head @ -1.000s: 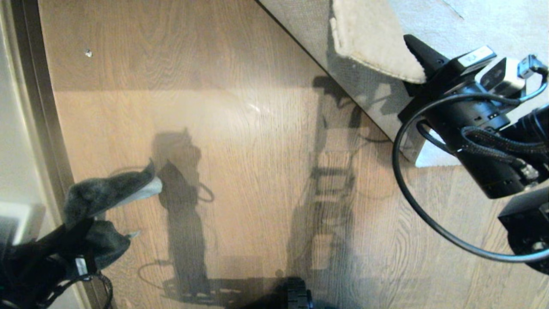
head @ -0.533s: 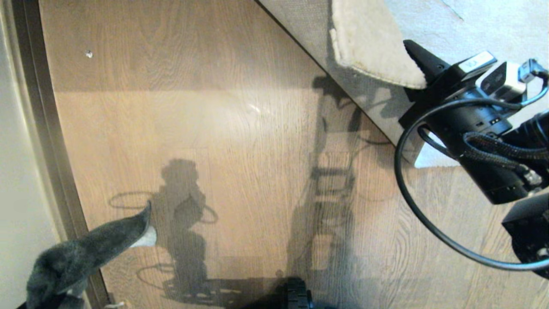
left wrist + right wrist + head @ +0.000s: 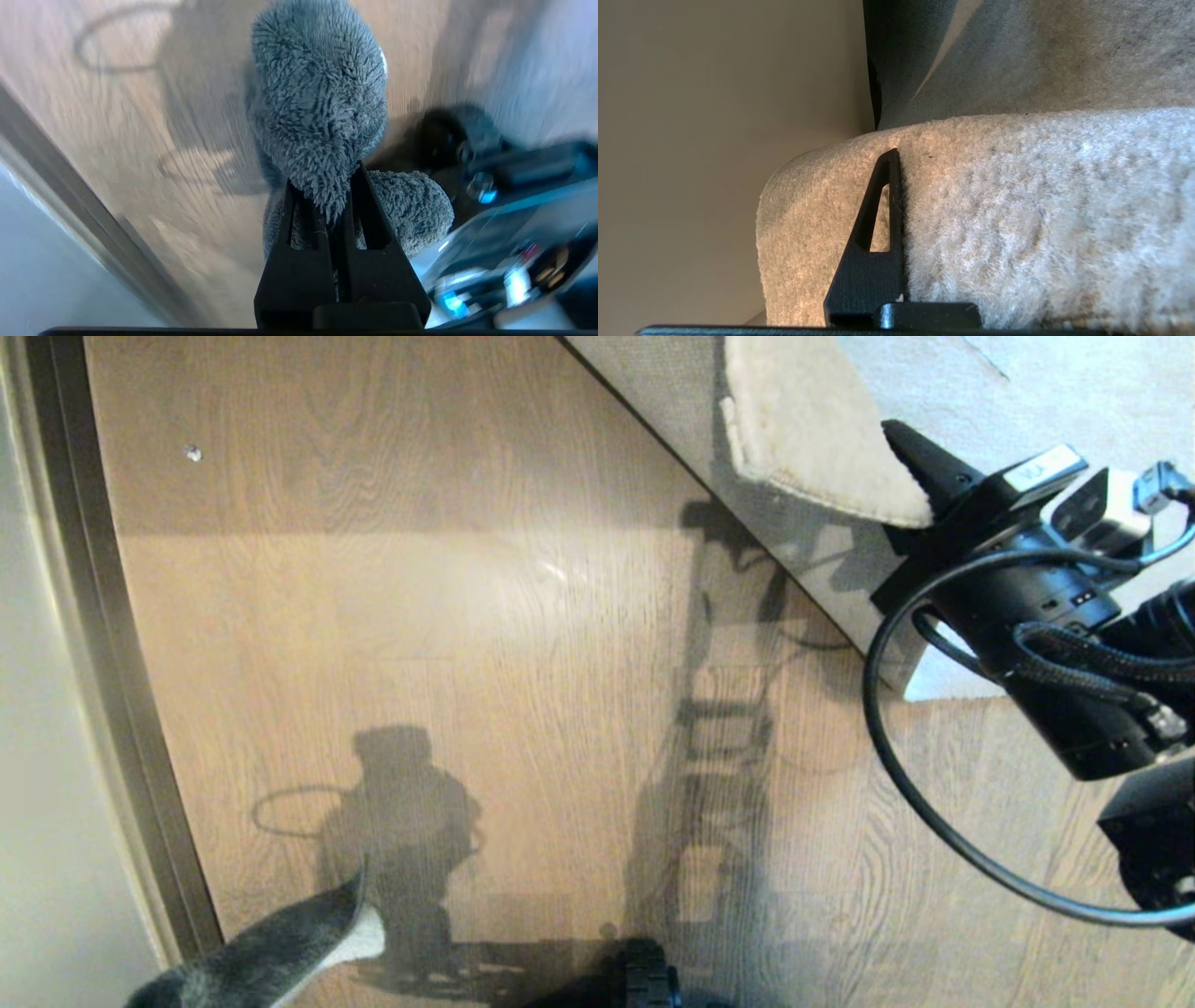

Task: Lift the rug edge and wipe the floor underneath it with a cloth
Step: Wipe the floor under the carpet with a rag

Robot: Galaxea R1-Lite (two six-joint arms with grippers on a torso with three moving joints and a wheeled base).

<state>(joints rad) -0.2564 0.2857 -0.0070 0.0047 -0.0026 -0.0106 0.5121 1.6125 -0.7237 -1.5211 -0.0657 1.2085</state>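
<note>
Grey fuzzy cloth point(image 3: 271, 952), white on its underside, sat at the near left of the scene, only its tip in the head view. Its long axis ran diagonally, tip pointing toward the far right, over the floor point(image 3: 467, 616) beside a dark baseboard strip point(image 3: 112, 691).

Left gripper point(image 3: 334, 186): outside the head view. In the left wrist view its two black fingers point(image 3: 299, 224) were pressed together on a fold of the cloth, the rest bunching out past the tips and to either side. The floor behind was blurred.

Floor: brown wood-grain planks, across the middle of the scene, crossed by shadows of the arms and cables. A small pale speck point(image 3: 193, 453) lay at the far left.

Rug edge point(image 3: 812, 439): far right, corner lifted and folded back so the pale pile faced the camera over the beige woven backing point(image 3: 672, 392). The straight edge ran diagonally from the far middle toward the near right.

Right gripper point(image 3: 910, 462): at the far right, arm reaching in from the right border, fingers pointing toward the far left. It was pinching the lifted rug corner; in the right wrist view one black finger point(image 3: 873, 233) lay flat against the pile, the other hidden behind the rug. A black cable point(image 3: 896, 784) looped below the wrist.
</note>
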